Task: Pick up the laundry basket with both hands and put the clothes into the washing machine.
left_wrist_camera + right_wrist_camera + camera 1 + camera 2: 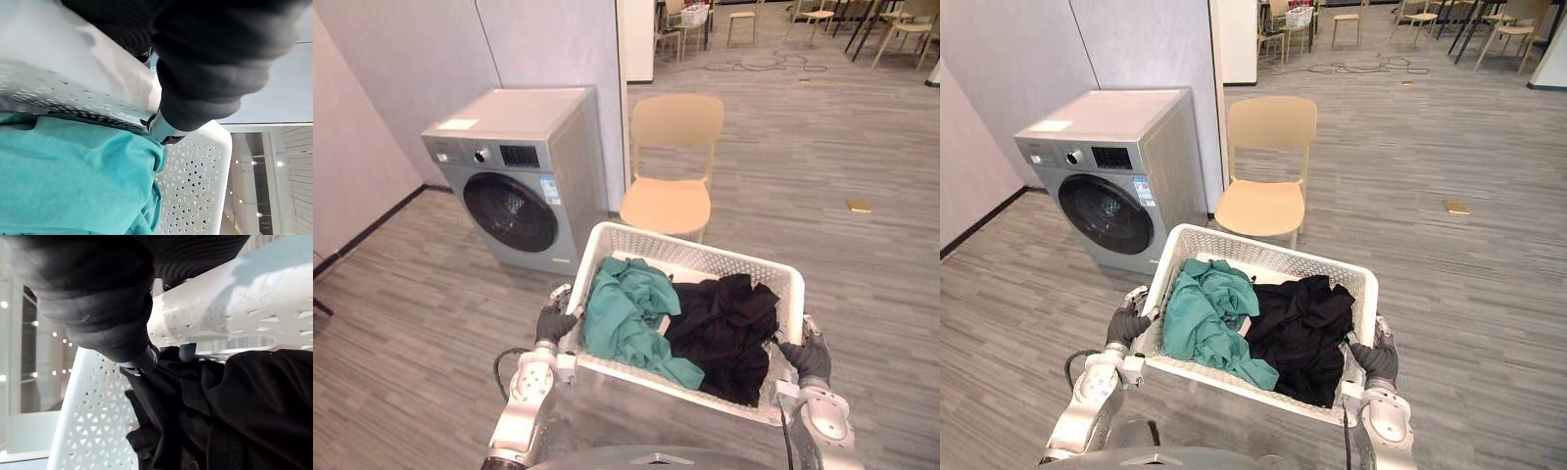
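Laundry basket [697, 254] is held clear of the floor [421, 323] between both hands, short of the washing machine [514, 171].

The washing machine is set against the wall ahead-left, and its round door [510, 211] appears shut, so it likely has to be opened before loading; the drum behind the dark glass cannot be made out. A tan chair [671, 176] is placed just beside it. The basket is gripped at its two short ends, probably to keep it level. A teal garment [622, 313] is heaped at the left end and a black garment [724, 328] at the right end, lying within the near rim. Left hand [553, 323] and right hand [808, 360] are clamped on the end rims, thumbs hooked over. The fingers under the rims are mostly hidden. Anything beneath the clothes cannot be told.
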Motion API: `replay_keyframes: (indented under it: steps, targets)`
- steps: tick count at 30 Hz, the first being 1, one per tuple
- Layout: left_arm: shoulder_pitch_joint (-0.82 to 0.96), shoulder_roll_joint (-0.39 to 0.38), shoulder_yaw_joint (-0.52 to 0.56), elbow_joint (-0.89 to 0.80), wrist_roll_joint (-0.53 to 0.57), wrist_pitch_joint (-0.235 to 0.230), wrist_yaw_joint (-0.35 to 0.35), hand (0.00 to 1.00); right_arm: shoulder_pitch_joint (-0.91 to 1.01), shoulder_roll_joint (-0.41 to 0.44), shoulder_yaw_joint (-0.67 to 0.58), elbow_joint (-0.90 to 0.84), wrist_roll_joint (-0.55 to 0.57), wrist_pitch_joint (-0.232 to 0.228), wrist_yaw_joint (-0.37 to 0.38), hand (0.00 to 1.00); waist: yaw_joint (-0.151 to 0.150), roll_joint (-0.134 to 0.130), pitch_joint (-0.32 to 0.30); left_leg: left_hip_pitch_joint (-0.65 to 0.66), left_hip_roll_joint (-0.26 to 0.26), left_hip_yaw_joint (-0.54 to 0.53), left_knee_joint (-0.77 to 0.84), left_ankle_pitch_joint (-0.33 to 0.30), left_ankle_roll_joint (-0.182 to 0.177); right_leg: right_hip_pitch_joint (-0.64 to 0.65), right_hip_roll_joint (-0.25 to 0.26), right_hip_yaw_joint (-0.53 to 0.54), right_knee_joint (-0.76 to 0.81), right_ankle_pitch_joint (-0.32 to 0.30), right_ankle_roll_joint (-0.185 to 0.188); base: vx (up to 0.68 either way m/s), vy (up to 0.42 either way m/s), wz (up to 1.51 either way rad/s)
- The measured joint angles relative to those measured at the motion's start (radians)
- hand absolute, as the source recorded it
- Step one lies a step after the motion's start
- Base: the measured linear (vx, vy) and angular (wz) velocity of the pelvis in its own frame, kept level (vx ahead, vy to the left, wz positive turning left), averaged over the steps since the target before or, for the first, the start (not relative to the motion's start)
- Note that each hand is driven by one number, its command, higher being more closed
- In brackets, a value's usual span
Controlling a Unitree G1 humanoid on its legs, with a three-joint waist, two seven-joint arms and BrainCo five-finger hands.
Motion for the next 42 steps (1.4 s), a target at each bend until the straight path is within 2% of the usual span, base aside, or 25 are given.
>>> replay_keyframes:
  steps: [2, 3, 4, 5, 6, 7, 8, 9, 10, 13, 15, 17, 18, 19, 22, 23, 25, 27, 29, 30, 31, 32, 33, 37, 42]
  targets:
    - [0.006, -0.001, 0.000, 0.001, 0.001, 0.000, -0.001, 1.00, 0.000, -0.001, -0.001, 0.006, 0.000, 0.001, 0.000, 1.00, 0.000, -0.004, -0.001, -0.011, -0.073, 0.042, -0.357, -0.020, -0.028, 0.040, -0.017, -0.005, -0.025, -0.028, 0.004, 0.50, 0.039, 0.03]
    - [0.012, -0.006, -0.001, 0.001, 0.002, 0.002, -0.006, 1.00, 0.001, -0.001, -0.006, 0.017, -0.005, 0.001, 0.001, 1.00, -0.008, -0.003, -0.007, 0.026, -0.141, 0.053, -0.611, -0.013, -0.060, 0.088, -0.028, -0.024, -0.054, -0.045, 0.031, 0.56, 0.043, 0.19]
    - [0.015, -0.009, -0.005, 0.004, 0.002, 0.003, -0.008, 1.00, 0.005, 0.000, -0.010, 0.029, -0.008, 0.001, 0.001, 1.00, -0.022, -0.007, -0.010, 0.049, -0.169, 0.065, -0.679, -0.013, -0.066, 0.122, -0.028, -0.028, -0.044, -0.054, 0.052, 0.60, 0.038, 0.16]
    - [0.020, -0.024, -0.007, 0.008, 0.004, 0.003, -0.008, 1.00, 0.010, -0.010, -0.011, 0.047, -0.009, 0.001, 0.003, 1.00, -0.014, 0.006, -0.013, 0.092, -0.218, 0.064, -0.715, -0.027, -0.048, 0.091, -0.028, -0.008, 0.129, -0.055, 0.055, 0.66, 0.102, -0.03]
    - [0.021, -0.021, -0.006, 0.010, 0.015, 0.002, -0.008, 1.00, 0.010, 0.003, -0.011, 0.060, -0.010, 0.001, 0.004, 1.00, -0.011, -0.008, -0.014, 0.124, -0.271, 0.017, -0.703, 0.000, 0.084, 0.021, -0.046, 0.030, 0.387, -0.024, 0.148, 0.62, 0.112, -0.25]
    - [0.021, -0.004, -0.003, 0.018, 0.021, 0.003, -0.008, 1.00, 0.006, 0.021, -0.011, 0.082, -0.010, 0.000, 0.005, 1.00, -0.006, -0.041, -0.022, 0.130, -0.285, 0.024, -0.663, -0.038, 0.084, -0.018, -0.067, 0.054, 0.498, 0.011, 0.228, 0.74, 0.094, -0.05]
    - [0.015, 0.026, -0.011, 0.040, 0.024, 0.014, -0.009, 1.00, 0.010, 0.054, -0.016, 0.122, -0.011, 0.000, 0.005, 1.00, -0.018, -0.070, -0.054, 0.142, -0.298, 0.016, -0.614, -0.108, 0.087, -0.072, -0.099, 0.069, 0.633, 0.147, 0.336, 0.66, -0.023, 0.19]
    - [-0.004, 0.041, -0.019, 0.041, 0.041, 0.024, -0.009, 1.00, 0.010, 0.068, -0.016, 0.151, -0.011, 0.001, 0.007, 1.00, -0.027, -0.079, -0.058, 0.179, -0.313, 0.003, -0.610, -0.143, 0.092, -0.123, -0.146, 0.040, 0.747, 0.185, 0.313, 0.77, -0.033, 0.36]
    - [-0.017, 0.041, -0.019, 0.041, 0.047, 0.029, -0.009, 1.00, 0.010, 0.075, -0.017, 0.155, -0.011, 0.001, 0.008, 1.00, -0.022, -0.082, -0.053, 0.200, -0.320, -0.008, -0.619, -0.155, 0.084, -0.169, -0.170, 0.018, 0.790, 0.145, 0.267, 0.62, -0.030, 0.27]
    - [-0.046, 0.040, -0.036, 0.042, 0.057, 0.041, -0.009, 1.00, 0.011, 0.077, -0.035, 0.153, -0.011, 0.001, 0.008, 1.00, -0.048, -0.042, -0.033, 0.317, -0.317, -0.098, -0.744, -0.146, 0.056, -0.263, -0.183, -0.069, 0.661, 0.054, 0.158, 0.51, -0.074, 0.47]
    - [-0.064, 0.040, -0.038, 0.044, 0.057, 0.040, -0.009, 1.00, 0.011, 0.074, -0.036, 0.147, -0.009, 0.001, 0.007, 1.00, -0.061, -0.035, -0.034, 0.364, -0.296, -0.126, -0.770, -0.140, 0.046, -0.307, -0.185, -0.075, 0.459, 0.038, 0.136, 0.42, -0.179, 0.61]
    - [-0.091, 0.040, -0.042, 0.058, 0.051, 0.040, -0.009, 1.00, 0.011, 0.069, -0.036, 0.138, -0.007, 0.001, 0.007, 1.00, -0.066, -0.038, -0.037, 0.384, -0.264, -0.129, -0.748, -0.155, -0.002, -0.348, -0.186, -0.031, 0.243, 0.062, 0.123, 0.50, -0.338, 0.60]
    - [-0.100, 0.044, -0.042, 0.064, 0.048, 0.038, -0.009, 1.00, 0.011, 0.061, -0.032, 0.136, -0.007, 0.000, 0.007, 1.00, -0.070, -0.050, -0.038, 0.401, -0.245, -0.130, -0.729, -0.185, -0.064, -0.348, -0.189, -0.011, 0.105, 0.208, 0.139, 0.49, -0.335, 0.38]
    - [-0.102, 0.025, -0.050, 0.107, 0.037, 0.036, -0.007, 1.00, 0.004, 0.035, -0.031, 0.146, -0.006, 0.001, 0.006, 1.00, -0.061, -0.008, -0.052, 0.410, -0.193, -0.151, -0.719, -0.205, -0.089, -0.331, -0.142, -0.046, 0.112, 0.203, 0.134, 0.47, -0.310, 0.16]
    - [-0.126, 0.023, -0.066, 0.122, 0.029, 0.036, -0.006, 1.00, -0.019, -0.010, -0.034, 0.136, -0.006, 0.002, 0.002, 1.00, -0.060, 0.004, -0.051, 0.369, -0.147, -0.152, -0.633, -0.079, -0.120, -0.287, -0.120, -0.070, 0.093, 0.172, 0.098, 0.37, -0.266, 0.17]
    - [-0.131, 0.020, -0.065, 0.120, 0.029, 0.036, -0.004, 1.00, -0.017, -0.010, -0.035, 0.126, -0.006, 0.002, 0.001, 1.00, -0.062, 0.008, -0.042, 0.350, -0.132, -0.151, -0.570, -0.053, -0.118, -0.264, -0.110, -0.081, 0.083, 0.169, 0.093, 0.29, -0.248, 0.25]
    - [-0.129, 0.031, -0.057, 0.111, 0.029, 0.033, 0.010, 1.00, 0.003, 0.006, -0.031, 0.057, -0.005, 0.003, 0.000, 1.00, -0.040, 0.005, -0.013, 0.259, -0.061, -0.152, -0.307, 0.096, -0.041, -0.174, -0.068, -0.083, 0.054, 0.119, 0.066, 0.21, -0.178, -0.26]
    - [-0.126, 0.030, -0.058, 0.104, 0.029, 0.033, 0.015, 1.00, 0.027, 0.005, -0.031, -0.004, -0.007, 0.003, 0.000, 1.00, -0.038, 0.006, -0.007, 0.207, -0.032, -0.147, -0.187, 0.045, -0.027, -0.143, -0.059, -0.081, 0.066, 0.063, 0.048, 0.12, -0.050, -0.17]
    - [-0.125, 0.030, -0.058, 0.075, 0.029, 0.030, 0.019, 1.00, 0.038, 0.008, -0.031, -0.042, -0.007, 0.004, -0.009, 1.00, -0.044, -0.012, 0.002, 0.166, -0.031, -0.071, -0.284, -0.078, -0.019, -0.128, -0.070, -0.066, 0.053, 0.050, 0.051, 0.10, 0.035, -0.05]
    - [-0.127, 0.030, -0.058, 0.074, 0.029, 0.027, 0.019, 1.00, 0.036, 0.007, -0.031, -0.044, -0.007, 0.003, -0.013, 1.00, -0.044, -0.014, 0.003, 0.166, -0.039, -0.058, -0.359, -0.098, -0.020, -0.130, -0.075, -0.064, 0.046, 0.050, 0.051, 0.08, 0.083, -0.16]
    - [-0.129, 0.029, -0.058, 0.074, 0.029, 0.023, 0.019, 1.00, 0.034, 0.005, -0.031, -0.044, -0.006, 0.002, -0.015, 1.00, -0.046, -0.020, 0.000, 0.173, -0.065, -0.050, -0.510, -0.100, -0.022, -0.145, -0.093, -0.063, 0.050, 0.051, 0.056, 0.07, 0.154, -0.16]
    - [-0.140, 0.022, -0.058, 0.074, 0.030, 0.019, 0.019, 1.00, 0.029, 0.000, -0.032, -0.043, -0.006, -0.001, -0.018, 1.00, -0.055, -0.015, 0.001, 0.183, -0.103, -0.062, -0.734, -0.044, -0.038, -0.196, -0.105, -0.042, 0.091, 0.039, 0.091, 0.06, 0.175, -0.23]
    - [-0.145, 0.024, -0.058, 0.079, 0.030, 0.018, 0.022, 1.00, 0.020, 0.003, -0.032, -0.035, -0.007, -0.001, -0.019, 1.00, -0.055, -0.022, 0.007, 0.182, -0.119, -0.064, -0.742, -0.027, -0.096, -0.220, -0.119, -0.021, 0.116, 0.032, 0.104, 0.05, 0.187, -0.26]
    - [-0.185, 0.027, -0.058, 0.102, 0.030, 0.024, 0.037, 1.00, 0.013, 0.015, -0.033, -0.032, -0.008, 0.009, -0.020, 1.00, -0.076, -0.038, 0.031, 0.148, -0.183, 0.006, -0.752, -0.022, -0.074, -0.289, -0.174, 0.054, 0.112, 0.065, 0.176, 0.11, 0.154, -0.20]
    - [-0.349, 0.029, -0.071, 0.120, 0.030, 0.028, 0.044, 1.00, -0.105, -0.012, -0.099, -0.037, -0.011, 0.011, -0.022, 1.00, -0.081, -0.040, 0.075, 0.090, -0.198, 0.070, -0.802, -0.003, -0.042, -0.368, -0.173, 0.109, 0.026, 0.148, 0.204, 0.00, 0.145, -0.28]
